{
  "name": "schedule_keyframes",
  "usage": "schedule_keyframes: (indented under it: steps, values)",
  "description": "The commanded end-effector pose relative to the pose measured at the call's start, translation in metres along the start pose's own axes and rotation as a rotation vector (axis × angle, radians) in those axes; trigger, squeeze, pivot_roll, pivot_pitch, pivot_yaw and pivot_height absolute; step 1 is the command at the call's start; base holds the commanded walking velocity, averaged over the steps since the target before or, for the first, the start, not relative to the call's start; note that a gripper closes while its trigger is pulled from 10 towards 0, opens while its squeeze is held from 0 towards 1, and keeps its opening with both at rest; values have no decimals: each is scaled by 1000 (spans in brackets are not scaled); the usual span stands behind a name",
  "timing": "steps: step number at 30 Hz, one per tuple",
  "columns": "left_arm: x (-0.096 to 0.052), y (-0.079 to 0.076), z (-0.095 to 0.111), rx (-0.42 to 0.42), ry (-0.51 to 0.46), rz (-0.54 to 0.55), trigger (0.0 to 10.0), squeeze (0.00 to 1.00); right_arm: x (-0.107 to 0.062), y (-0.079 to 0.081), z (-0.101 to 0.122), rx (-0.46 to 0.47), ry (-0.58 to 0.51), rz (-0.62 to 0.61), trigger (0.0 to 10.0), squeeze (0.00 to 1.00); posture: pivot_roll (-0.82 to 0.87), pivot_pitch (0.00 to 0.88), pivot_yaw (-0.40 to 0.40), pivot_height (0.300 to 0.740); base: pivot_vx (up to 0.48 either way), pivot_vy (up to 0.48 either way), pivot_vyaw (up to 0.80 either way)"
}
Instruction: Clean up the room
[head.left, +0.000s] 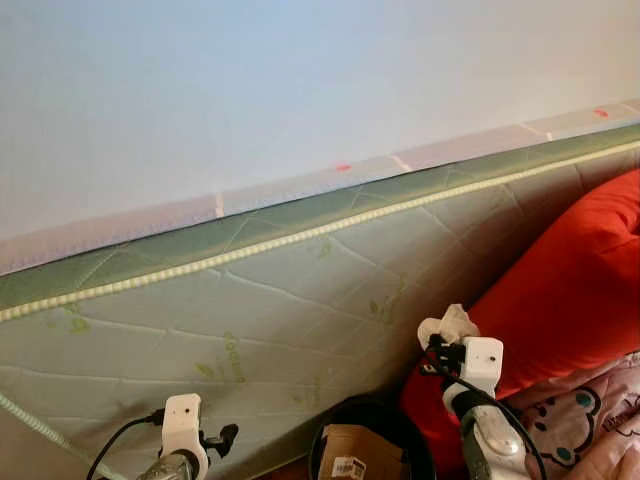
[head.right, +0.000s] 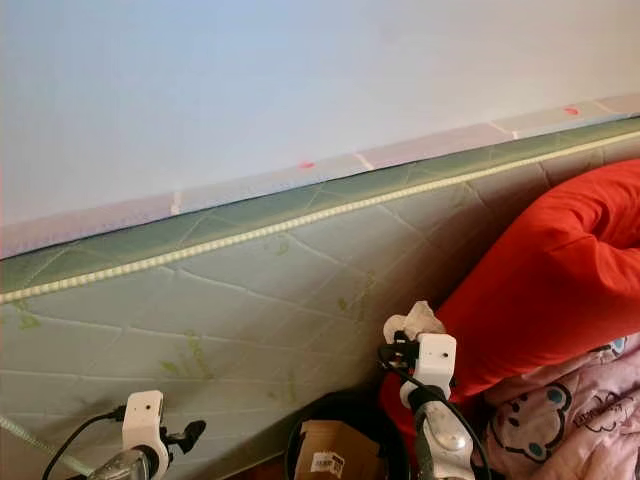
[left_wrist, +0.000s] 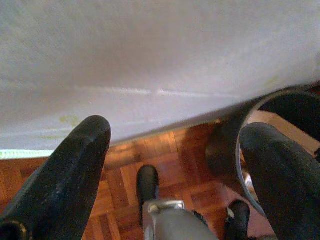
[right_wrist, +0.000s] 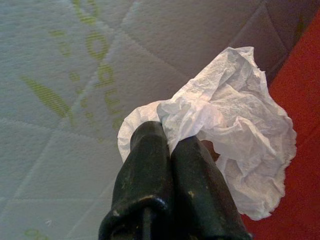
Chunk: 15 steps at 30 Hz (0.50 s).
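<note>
My right gripper (head.left: 437, 345) is shut on a crumpled white tissue (right_wrist: 235, 130), held up in front of the quilted mattress (head.left: 250, 310) and beside the red pillow (head.left: 570, 290). The tissue (head.left: 452, 325) sticks out above the fingertips. Just below and left of it stands a round black bin (head.left: 345, 415) with a cardboard box (head.left: 355, 455) inside. My left gripper (left_wrist: 175, 150) is open, low at the left, over the wooden floor (left_wrist: 180, 165) near the bin's rim (left_wrist: 245, 160).
The mattress leans on edge against a pale wall (head.left: 300, 80). A pink patterned blanket (head.left: 580, 420) lies at the lower right under the red pillow. Parquet floor shows under the left arm.
</note>
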<state>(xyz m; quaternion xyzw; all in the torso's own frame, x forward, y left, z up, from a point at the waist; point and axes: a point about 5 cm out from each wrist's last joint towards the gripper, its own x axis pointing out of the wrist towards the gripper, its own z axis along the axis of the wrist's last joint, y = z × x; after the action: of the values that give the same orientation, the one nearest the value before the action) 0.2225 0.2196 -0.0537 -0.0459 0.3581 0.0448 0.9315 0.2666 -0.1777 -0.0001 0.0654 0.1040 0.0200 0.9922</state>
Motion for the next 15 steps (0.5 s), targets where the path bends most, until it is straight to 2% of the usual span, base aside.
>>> schedule_keyframes:
  steps: [1,3,10,14,15]
  values:
    - [1,2,8,-1,-34,7,10000,0,-2,-1,0,-2,-9,-6,10000,0,6,0,-58,740,0,0,0]
    - [1,4,14,33,-71,13,10000,0,-4,7,-5,7,6,39,10000,0,5,0,-45,740,0,0,0]
    - [-1,10,27,105,-171,-9,10000,0,-8,16,-9,25,14,110,10000,0,22,0,-12,740,0,0,0]
    - [-2,13,30,106,-191,-7,10000,0,-12,23,-15,-9,37,158,10000,0,16,0,-1,740,0,0,0]
    - [-2,13,30,115,-194,-9,10000,0,-13,22,-15,-12,23,135,10000,0,19,0,-2,740,0,0,0]
